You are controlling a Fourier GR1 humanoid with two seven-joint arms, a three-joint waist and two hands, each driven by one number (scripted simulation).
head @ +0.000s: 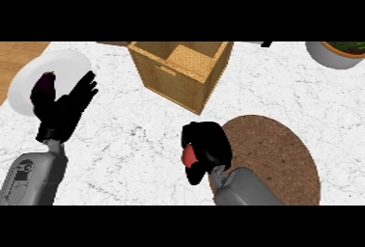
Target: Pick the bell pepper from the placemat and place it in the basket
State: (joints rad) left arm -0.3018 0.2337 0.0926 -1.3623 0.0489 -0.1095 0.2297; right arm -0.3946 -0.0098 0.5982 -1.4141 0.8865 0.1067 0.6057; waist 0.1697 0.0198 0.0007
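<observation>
At the far left, a strip of wooden floor [18,58] is seen beyond the edge of the white marbled surface [135,144]. A white plate [68,62] lies at about ten o'clock on the surface, close to that left edge, and a dark purple eggplant [45,82] rests on it. The left hand [64,103] is held at nine o'clock, its fingers straight and spread, raised over the plate's lower right part and partly hiding it; nothing is held in it.

Between the left hand and the middle of the view, a broad stretch of bare surface is left open.

At twelve o'clock a tall woven basket [187,79] stands with its mouth open toward the top edge of the view; its near corner points down toward the centre. Its inside is seen to hold nothing.

Just below centre, toward six o'clock, the right hand [206,144] is curled round the red bell pepper [189,156], of which only a small red patch is shown between thumb and fingers. The hand is held over the left edge of the round brown placemat [274,154], which fills the four o'clock area. Open surface lies between this hand and the basket's near corner.

At two o'clock, a grey pot with green leaves [339,53] is cut by the view's right edge.
</observation>
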